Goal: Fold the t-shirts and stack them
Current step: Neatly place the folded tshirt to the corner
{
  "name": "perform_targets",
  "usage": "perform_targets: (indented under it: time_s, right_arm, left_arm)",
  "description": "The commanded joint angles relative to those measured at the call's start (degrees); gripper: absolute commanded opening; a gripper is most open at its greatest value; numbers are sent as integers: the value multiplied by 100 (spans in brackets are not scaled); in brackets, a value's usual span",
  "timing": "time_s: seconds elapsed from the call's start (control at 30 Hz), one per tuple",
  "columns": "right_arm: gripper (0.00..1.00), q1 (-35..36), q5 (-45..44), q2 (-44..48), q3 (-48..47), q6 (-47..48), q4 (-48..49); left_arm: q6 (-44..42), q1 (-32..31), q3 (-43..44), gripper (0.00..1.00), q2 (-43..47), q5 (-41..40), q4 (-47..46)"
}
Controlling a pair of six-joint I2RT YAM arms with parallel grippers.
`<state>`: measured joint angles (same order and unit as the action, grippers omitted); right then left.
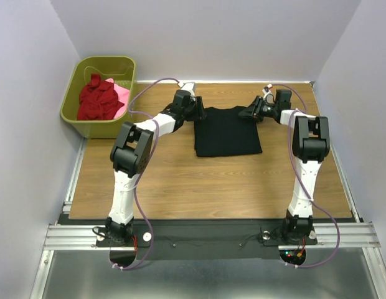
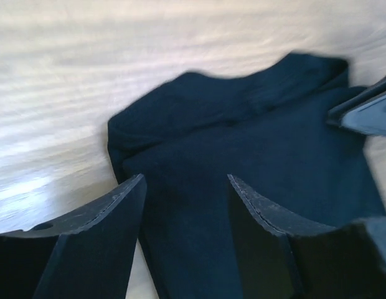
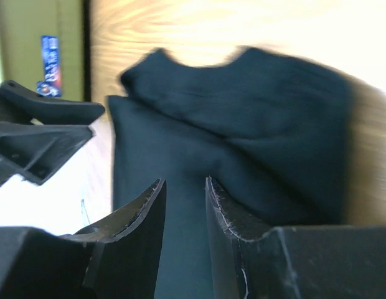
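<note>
Currently: large black soft-cloth t-shirt (image 1: 227,132) lies flat, partly folded, centre-far on wooden table (image 1: 199,187), collar toward far edge. Left gripper (image 2: 187,180) at far-left corner of shirt, jaws well apart, nothing held. Right gripper (image 3: 185,182) at far-right corner, jaws narrowly apart; pinch on cloth cannot be confirmed. Handling judgement: cloth light, limp, non-fragile, prone to sagging and bunching. Take hold at both far corners through all layers; lift evenly. Dark red shirt (image 1: 96,99) and pink shirt (image 1: 121,93) crumpled in olive-green plastic basket (image 1: 71,93), far left.
</note>
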<state>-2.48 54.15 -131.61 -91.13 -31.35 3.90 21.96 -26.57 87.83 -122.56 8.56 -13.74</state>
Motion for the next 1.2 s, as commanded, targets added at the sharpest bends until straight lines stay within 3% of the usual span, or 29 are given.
perform_targets:
  time_s: [0.0, 0.27, 0.43, 0.57, 0.77, 0.93, 1.17]
  right_arm:
    - [38, -296, 34, -460, -326, -81, 111]
    - [40, -727, -124, -437, -63, -64, 120]
    - [49, -736, -475, 687, 446, 6, 85]
    - [62, -736, -1421, 1742, 1044, 296, -353]
    - [63, -736, -2713, 3087, 1844, 656, -1698]
    - [64, -728, -3497, 3825, 2554, 859, -2437]
    - [64, -719, -4596, 5046, 3767, 368, -2605]
  left_arm:
    - [220, 81, 559, 62, -399, 304, 38]
    - [556, 354, 411, 58, -805, 471, 29]
    - [231, 310, 138, 58, -94, 340, -50]
    - [-331, 91, -99, 69, 890, -116, 178]
    - [-1313, -813, -784, 74, 2068, -1197, 521]
    - [-1738, -1771, -1118, 77, 2377, -2077, 1057]
    - [-2564, -2957, -656, 77, 1905, -2481, 1075]
